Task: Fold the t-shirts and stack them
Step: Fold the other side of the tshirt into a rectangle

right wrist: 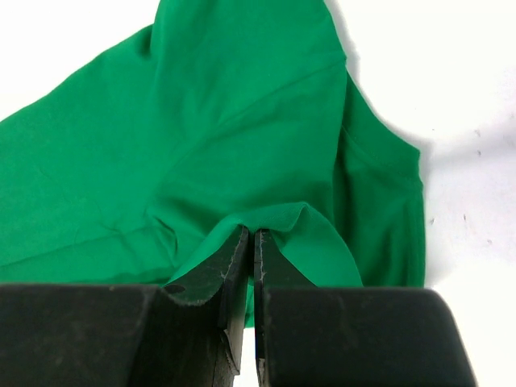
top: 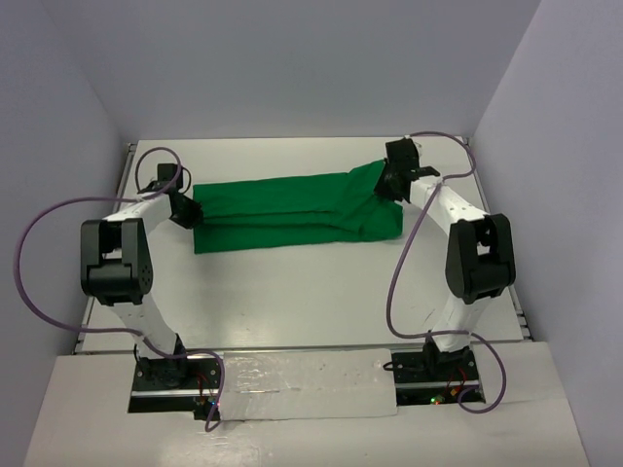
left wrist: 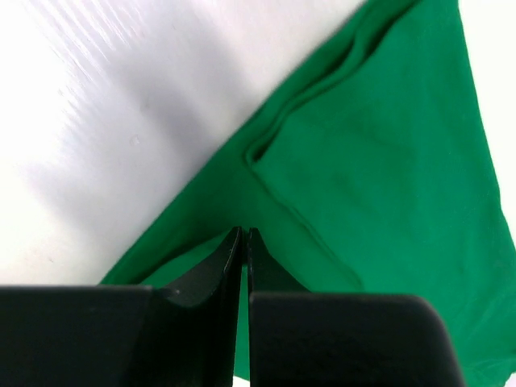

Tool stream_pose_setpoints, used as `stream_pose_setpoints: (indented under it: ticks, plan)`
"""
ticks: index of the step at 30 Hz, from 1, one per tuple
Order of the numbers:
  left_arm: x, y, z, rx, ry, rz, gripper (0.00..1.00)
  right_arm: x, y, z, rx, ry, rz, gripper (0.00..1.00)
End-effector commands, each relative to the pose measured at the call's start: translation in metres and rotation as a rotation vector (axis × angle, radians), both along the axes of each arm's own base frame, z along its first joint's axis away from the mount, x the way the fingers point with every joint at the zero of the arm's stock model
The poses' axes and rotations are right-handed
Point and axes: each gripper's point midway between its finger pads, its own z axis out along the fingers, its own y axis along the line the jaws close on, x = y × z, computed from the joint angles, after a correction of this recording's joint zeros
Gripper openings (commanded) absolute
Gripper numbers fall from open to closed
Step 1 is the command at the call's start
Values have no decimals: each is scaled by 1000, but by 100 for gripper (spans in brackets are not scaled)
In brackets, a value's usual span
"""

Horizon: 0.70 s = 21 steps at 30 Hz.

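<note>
A green t-shirt (top: 292, 209) is laid in a long strip across the middle of the top view, on the white table (top: 292, 302). It is folded along its length, and more than one layer can be seen. Its upper right corner is drawn up toward the upper right of the frame. The left end of the cloth is held by the left gripper (top: 187, 210), at the middle left of the top view. In the left wrist view, the two black fingers (left wrist: 214, 270) are seen at the bottom middle. They are pressed almost together, with only a thin slit left between them, and green cloth is pinched in that slit. A folded edge of the shirt is seen going from the middle of that frame to the upper right. The right end of the cloth is held by the right gripper (top: 391, 183), at the upper right of the top view. In the right wrist view, its jaws are shut just as tight, and a small hump of green cloth is bunched up around the tips.
</note>
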Motion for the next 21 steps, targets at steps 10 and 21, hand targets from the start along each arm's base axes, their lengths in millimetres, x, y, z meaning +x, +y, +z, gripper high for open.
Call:
stream_pose_setpoints:
  ticks: [10,21]
  plan:
    - [5,27,23,55,-7,53,68,16,-1,37,73,-83,-11,79]
    - [-22,3,101,93,-222,-44,81,-30,46,17,348,-51,134,78]
